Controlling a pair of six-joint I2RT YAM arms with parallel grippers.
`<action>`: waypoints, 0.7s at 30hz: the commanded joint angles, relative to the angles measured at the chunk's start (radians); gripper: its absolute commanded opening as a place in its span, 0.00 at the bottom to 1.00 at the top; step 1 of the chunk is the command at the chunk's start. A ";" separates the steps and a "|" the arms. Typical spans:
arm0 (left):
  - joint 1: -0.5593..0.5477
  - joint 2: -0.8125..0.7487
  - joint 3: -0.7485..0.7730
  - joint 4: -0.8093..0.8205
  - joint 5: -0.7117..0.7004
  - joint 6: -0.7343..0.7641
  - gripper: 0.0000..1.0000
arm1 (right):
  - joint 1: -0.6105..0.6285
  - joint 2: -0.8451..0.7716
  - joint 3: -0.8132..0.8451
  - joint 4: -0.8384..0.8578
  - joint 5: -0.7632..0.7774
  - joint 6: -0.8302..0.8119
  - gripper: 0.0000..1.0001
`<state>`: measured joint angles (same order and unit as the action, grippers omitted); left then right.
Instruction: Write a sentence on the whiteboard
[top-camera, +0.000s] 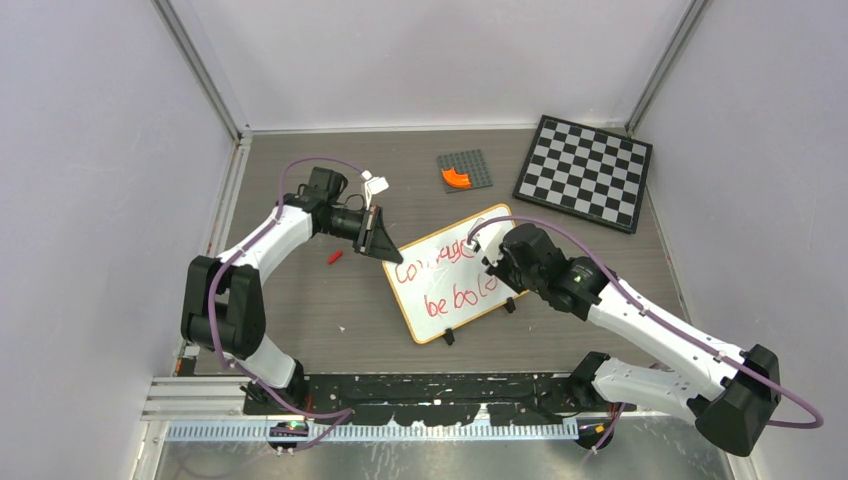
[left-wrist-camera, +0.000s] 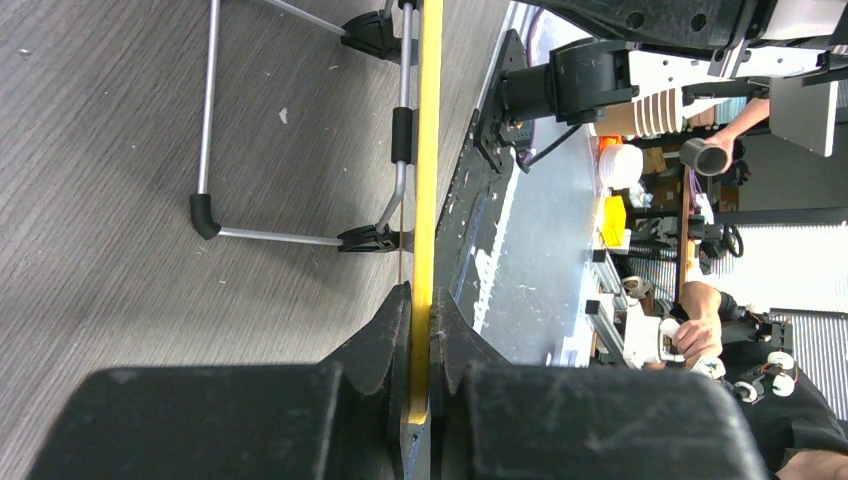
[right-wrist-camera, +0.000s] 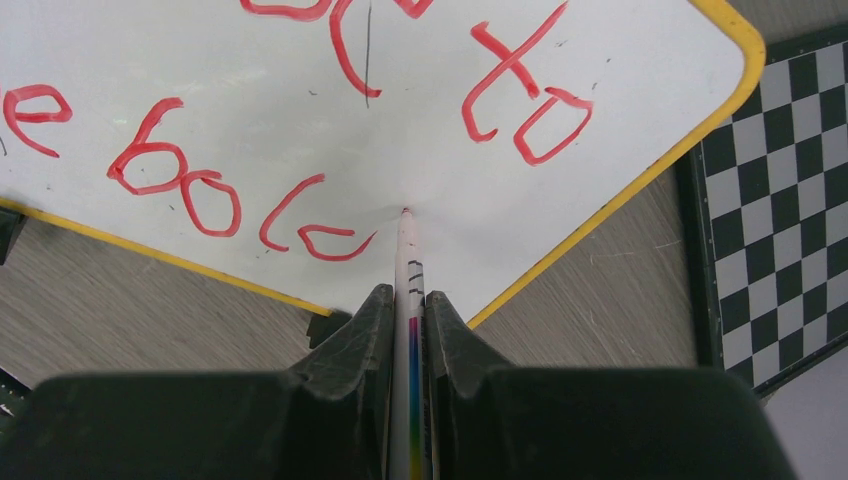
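Note:
The whiteboard (top-camera: 440, 322) with its orange frame stands tilted mid-table. The sentence (top-camera: 455, 298) in red reads "Courage to" above "be bol", followed by an unfinished curved stroke. My left gripper (top-camera: 383, 243) is shut on the board's upper-left frame edge; in the left wrist view the yellow-orange frame (left-wrist-camera: 428, 150) sits pinched between the fingers of the gripper (left-wrist-camera: 420, 300). My right gripper (top-camera: 490, 262) is shut on a white marker (right-wrist-camera: 408, 260). Its red tip touches the board (right-wrist-camera: 250, 100) just right of the last stroke of the lettering (right-wrist-camera: 180, 185).
A black-and-white chequered board (top-camera: 585, 172) lies at the back right, close to the whiteboard's corner (right-wrist-camera: 780, 200). A small grey studded plate (top-camera: 465, 170) with an orange piece lies behind the board. A red marker cap (top-camera: 335, 257) lies on the table left of the board. Walls enclose the table.

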<state>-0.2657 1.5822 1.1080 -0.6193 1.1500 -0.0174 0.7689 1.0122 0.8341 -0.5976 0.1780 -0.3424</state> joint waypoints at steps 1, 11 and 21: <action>-0.008 0.032 -0.001 -0.002 -0.119 -0.011 0.00 | -0.006 -0.008 0.046 0.059 0.048 0.006 0.00; -0.009 0.031 -0.002 -0.002 -0.119 -0.012 0.00 | -0.007 -0.007 -0.006 0.037 0.013 0.014 0.00; -0.008 0.031 -0.002 -0.002 -0.121 -0.010 0.00 | -0.007 -0.002 -0.060 0.000 -0.058 0.017 0.00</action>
<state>-0.2661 1.5822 1.1080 -0.6193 1.1488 -0.0177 0.7639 1.0111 0.8078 -0.5915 0.1661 -0.3367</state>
